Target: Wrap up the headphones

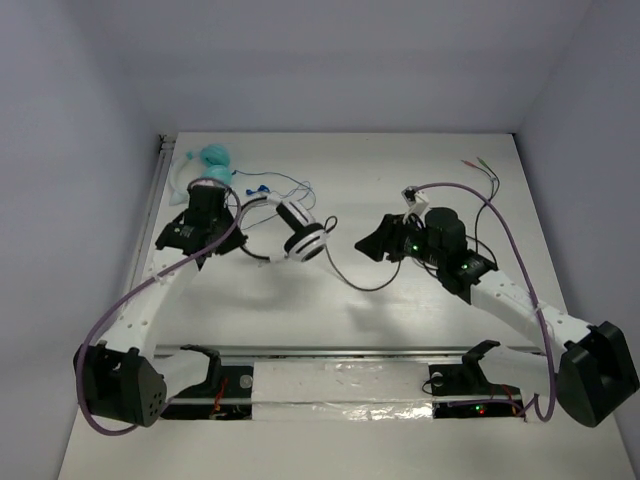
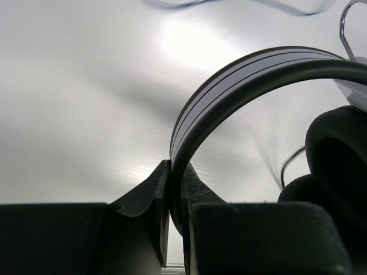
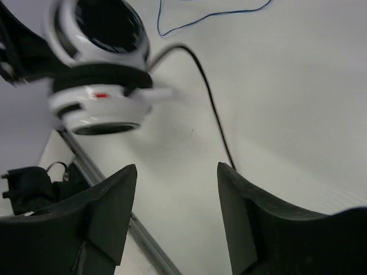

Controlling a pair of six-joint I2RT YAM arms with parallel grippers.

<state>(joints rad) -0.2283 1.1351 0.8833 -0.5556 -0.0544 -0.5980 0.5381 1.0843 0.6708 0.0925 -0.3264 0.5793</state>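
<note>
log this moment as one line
left tool: shut on headphones | right tool: open | black cable: loose on table

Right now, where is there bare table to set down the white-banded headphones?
Bare: the near strip between the thin black cable and the metal rail; the far middle, between the thin blue cable and the right gripper. Crowded: the far-left corner, with teal-cupped headphones beside the left gripper.
</note>
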